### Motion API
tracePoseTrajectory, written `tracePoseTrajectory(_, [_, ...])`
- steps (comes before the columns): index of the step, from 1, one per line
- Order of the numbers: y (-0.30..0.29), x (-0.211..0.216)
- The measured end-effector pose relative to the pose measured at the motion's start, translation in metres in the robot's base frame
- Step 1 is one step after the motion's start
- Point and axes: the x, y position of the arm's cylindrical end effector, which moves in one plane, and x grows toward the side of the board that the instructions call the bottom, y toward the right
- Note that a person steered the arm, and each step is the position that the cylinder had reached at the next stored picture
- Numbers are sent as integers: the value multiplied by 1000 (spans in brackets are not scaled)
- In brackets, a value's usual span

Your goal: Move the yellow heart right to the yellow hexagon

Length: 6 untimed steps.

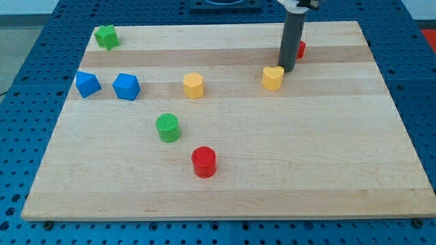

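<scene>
1. Surface: a pale wooden table [327, 170] with visible plank grain carries all the blocks; it rests on a blue perforated base [27, 41].
2. Arm end: a straight dark rod descends from the table's top edge, right of centre. My tip [287, 71] meets the table just beside the upper right side of the yellow heart-shaped block [273, 77]; whether the two touch or stand a hair apart cannot be told.
3. Pincer: none is fitted to this arm. The rod has no jaws, holds nothing, and only bears against the table.
4. Task item: the yellow heart-shaped block lies in the upper half of the table, right of centre, nearer the top edge than the bottom.
5. Reference item: the yellow hexagonal block [193, 86] lies towards the table's left from the heart, near the middle of the table's width, at roughly the same depth. The two are well apart.
6. A small red block [300, 49] sits behind the rod, towards the top right corner, partly hidden; its shape cannot be made out.
7. A green star-like block [105, 36] sits at the top left corner.
8. Two blue blocks lie near the left edge: one [87, 84] closest to the edge, a blue cube-like block [126, 86] just beside it.
9. A green cylinder [167, 127] lies left of centre; a red cylinder [204, 162] lies below it, nearer the bottom edge.
</scene>
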Motion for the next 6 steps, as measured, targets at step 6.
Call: tracePoseTrajectory(6, [-12, 31])
